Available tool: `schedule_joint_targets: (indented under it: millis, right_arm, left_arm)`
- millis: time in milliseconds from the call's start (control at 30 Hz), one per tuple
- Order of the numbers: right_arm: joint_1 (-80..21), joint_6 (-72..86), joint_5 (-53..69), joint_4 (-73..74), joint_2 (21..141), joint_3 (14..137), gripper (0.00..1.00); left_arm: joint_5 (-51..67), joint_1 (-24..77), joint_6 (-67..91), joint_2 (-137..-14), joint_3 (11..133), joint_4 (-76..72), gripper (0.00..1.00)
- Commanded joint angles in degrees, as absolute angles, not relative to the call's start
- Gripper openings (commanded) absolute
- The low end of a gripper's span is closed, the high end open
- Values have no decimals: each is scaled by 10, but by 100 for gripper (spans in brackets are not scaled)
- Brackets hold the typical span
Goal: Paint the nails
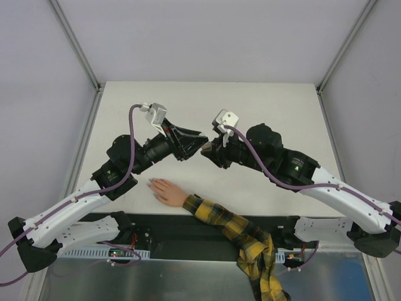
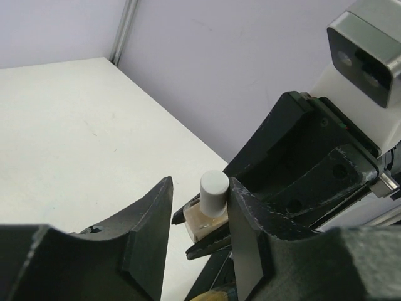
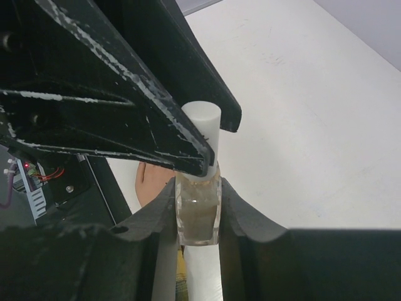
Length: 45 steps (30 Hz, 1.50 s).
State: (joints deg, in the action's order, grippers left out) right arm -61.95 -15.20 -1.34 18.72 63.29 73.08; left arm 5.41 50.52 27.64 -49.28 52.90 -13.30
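My right gripper [image 1: 207, 154] is shut on a small clear bottle of beige nail polish [image 3: 198, 213] and holds it above the table; its fingers [image 3: 241, 216] press the glass sides. The bottle's white cap [image 2: 214, 193] stands between the open jaws of my left gripper [image 2: 200, 188]. One left finger [image 2: 245, 216] touches the cap and the other stands apart. The flesh-coloured hand [image 1: 168, 191] lies flat near the front edge, below both grippers, at the end of a yellow-and-black plaid sleeve [image 1: 232, 226]. Its nails are pale.
A black panel [image 1: 188, 232] with cabling runs along the table's near edge, under the sleeve. Grey walls and metal frame posts [image 1: 75, 44] enclose the white table [image 1: 263, 106]. The hand also shows under the bottle in the right wrist view [image 3: 150, 185].
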Motion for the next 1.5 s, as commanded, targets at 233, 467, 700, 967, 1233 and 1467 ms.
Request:
schedule_joint_targets:
  millis: [233, 467, 700, 967, 1233, 1467]
  right_arm:
    - [-624, -163, -9, 157, 612, 750, 0]
    - [-571, -142, 529, 99, 558, 713, 0]
    - [-558, -42, 638, -31, 513, 663, 0]
    - [-537, -148, 484, 119, 516, 685, 0]
    - [-538, -213, 222, 205, 560, 705, 0]
    - [-544, -185, 112, 183, 579, 710, 0]
  left_arm:
    - [155, 499, 273, -495, 498, -218, 0]
    - [449, 476, 312, -504, 451, -379, 0]
    - [531, 475, 383, -540, 435, -497, 0]
    - [460, 474, 301, -552, 519, -277, 33]
    - [213, 475, 238, -479, 530, -156, 75]
    - [96, 474, 259, -475, 509, -193, 64]
